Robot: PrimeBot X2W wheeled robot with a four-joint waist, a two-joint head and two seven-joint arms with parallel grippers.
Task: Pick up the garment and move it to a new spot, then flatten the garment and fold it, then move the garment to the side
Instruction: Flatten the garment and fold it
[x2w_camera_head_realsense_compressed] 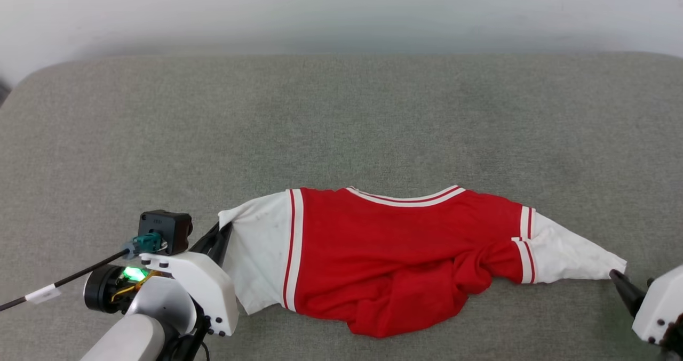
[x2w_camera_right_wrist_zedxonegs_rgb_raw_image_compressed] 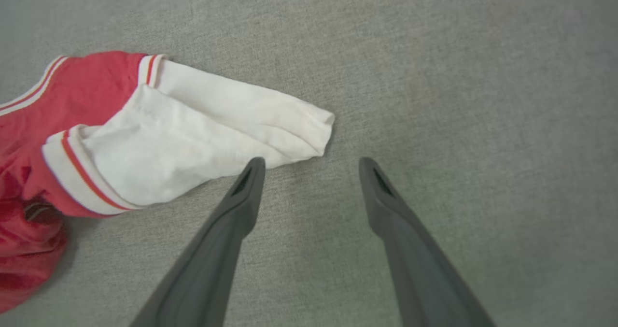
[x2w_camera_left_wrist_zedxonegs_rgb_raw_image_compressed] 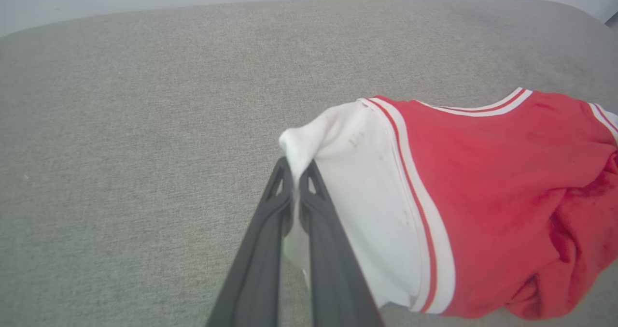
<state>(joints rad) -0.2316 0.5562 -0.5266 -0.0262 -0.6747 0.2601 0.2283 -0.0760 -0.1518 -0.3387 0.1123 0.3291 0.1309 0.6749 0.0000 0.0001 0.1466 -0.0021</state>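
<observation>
Garment [x2w_camera_head_realsense_compressed: 395,254] lies near the front edge of a grey cushion [x2w_camera_head_realsense_compressed: 341,110], stretched left to right with the collar on its far side, both white sleeves out to the sides and the red lower body bunched in folds along the near edge. It looks like the grasp that opens the pick-up or the flattening, taken at both sleeve ends and only half made. The left gripper [x2w_camera_left_wrist_zedxonegs_rgb_raw_image_compressed: 295,172] is pressed together on the cuff of the left sleeve [x2w_camera_left_wrist_zedxonegs_rgb_raw_image_compressed: 357,172], a tuft of white cloth pinched between its fingers and raised a little off the cushion. The right gripper [x2w_camera_right_wrist_zedxonegs_rgb_raw_image_compressed: 311,163] is spread wide with nothing between its fingers; one fingertip [x2w_camera_right_wrist_zedxonegs_rgb_raw_image_compressed: 255,165] hangs over the near edge of the right sleeve [x2w_camera_right_wrist_zedxonegs_rgb_raw_image_compressed: 217,124], the other is over bare cushion. Next, that gripper probably has to shift toward the cuff until the cloth sits between the fingers, then close, before both arms lift or draw the sleeves apart; closing where it is may catch only an edge or miss. The left forearm comes in low from the near left, fingers pointing far-right at the cuff. The right gripper sits at the near right edge, fingers aimed far-left at the sleeve tip.
</observation>
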